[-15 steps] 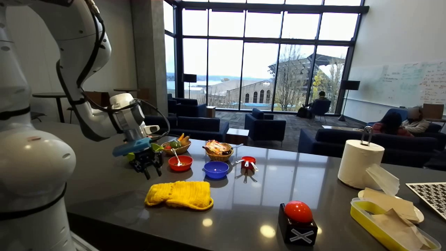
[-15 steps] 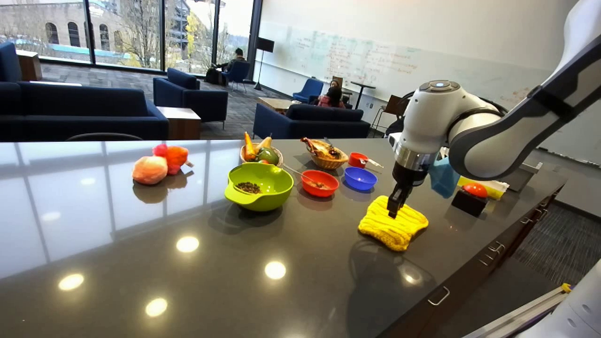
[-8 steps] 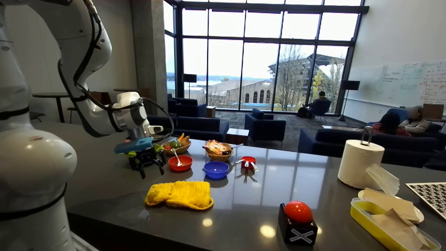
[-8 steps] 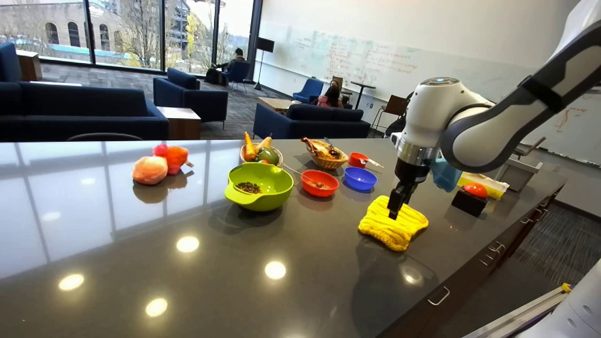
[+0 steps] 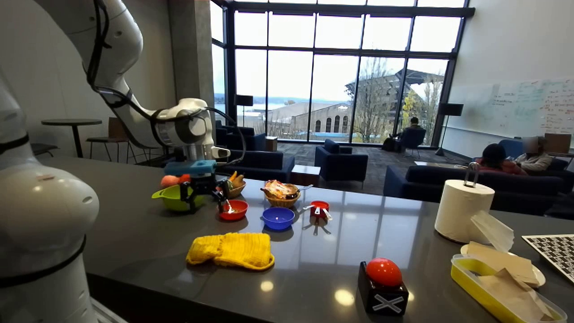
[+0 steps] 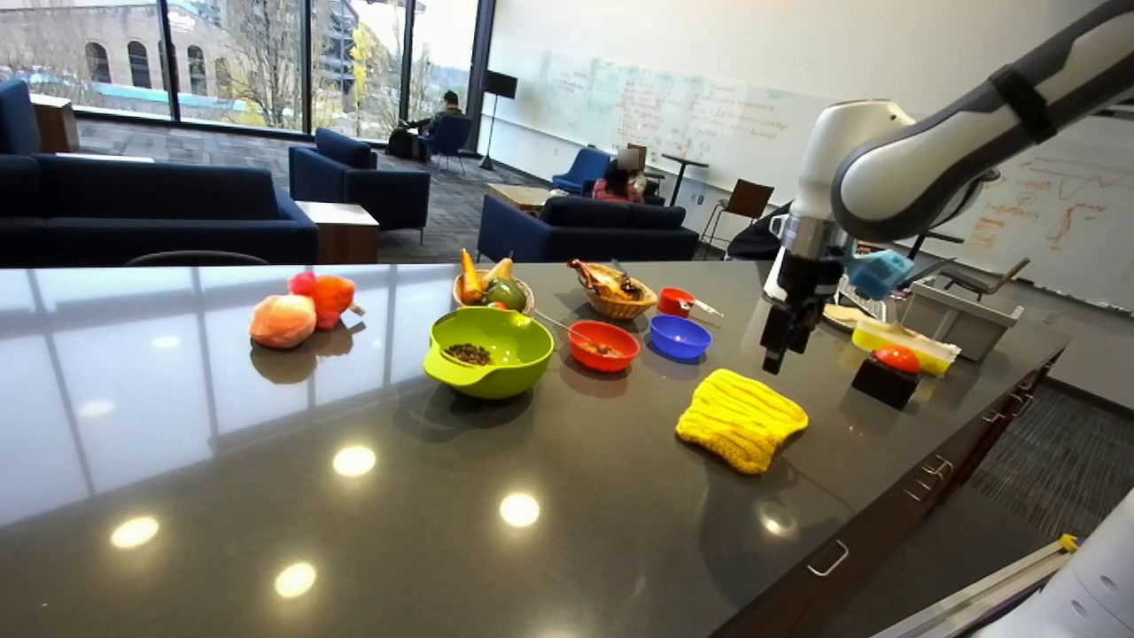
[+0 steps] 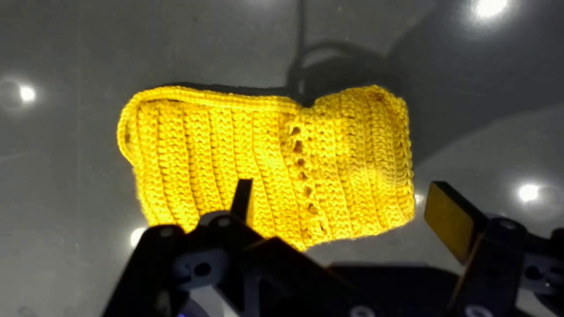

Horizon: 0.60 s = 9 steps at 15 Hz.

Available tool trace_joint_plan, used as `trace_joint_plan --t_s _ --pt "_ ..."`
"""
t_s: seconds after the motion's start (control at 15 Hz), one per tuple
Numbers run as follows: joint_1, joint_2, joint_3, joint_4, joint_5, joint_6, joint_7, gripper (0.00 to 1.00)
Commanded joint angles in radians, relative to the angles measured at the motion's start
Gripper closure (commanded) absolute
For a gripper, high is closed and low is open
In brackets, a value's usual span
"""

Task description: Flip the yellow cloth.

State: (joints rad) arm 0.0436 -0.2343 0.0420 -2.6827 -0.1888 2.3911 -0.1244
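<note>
Yellow cloth [image 7: 255, 158], 1: loose on surface [image 6: 425, 549], apart from blue bowl [image 6: 680, 341], presumably for turning room | Hand [image 7: 343, 193], 1: wide, empty, raised clear, likely to straddle a cloth edge

Cloth [image 5: 235, 251] on countertop [image 5: 314, 285], bowls [image 5: 278, 223] behind

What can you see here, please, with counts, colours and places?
Yellow cloth: one, yellow, on counter
Bowls: three, green, red, blue, side by side
Baskets: two, tan, behind bowls
Red cup: one visible, red, near bowls
Rounded items: count unclear, peach, orange, near bowls
Tray: one, yellow, on counter
Plate: one, white, near tray
Paper roll: one, white, near plate
Patterned sheet: one, black-white, near plate
Button box: one, black-red, near tray
Sofas: several, blue, beyond counter
People: three, varied clothing, beyond counter
Arm: one, white, over counter
Gripper: one, black, open above counter
</note>
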Motion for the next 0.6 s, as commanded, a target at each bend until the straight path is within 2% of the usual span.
trace_joint_plan --t_s 0.0,0.27,0.53 --pt "0.008 -0.085 -0.052 0.035 0.096 -0.156 -0.135 0.0" --pt "0.005 -0.145 -0.099 0.082 0.162 -0.328 -0.25 0.0" --pt "0.004 -0.182 -0.127 0.123 0.181 -0.443 -0.304 0.0"
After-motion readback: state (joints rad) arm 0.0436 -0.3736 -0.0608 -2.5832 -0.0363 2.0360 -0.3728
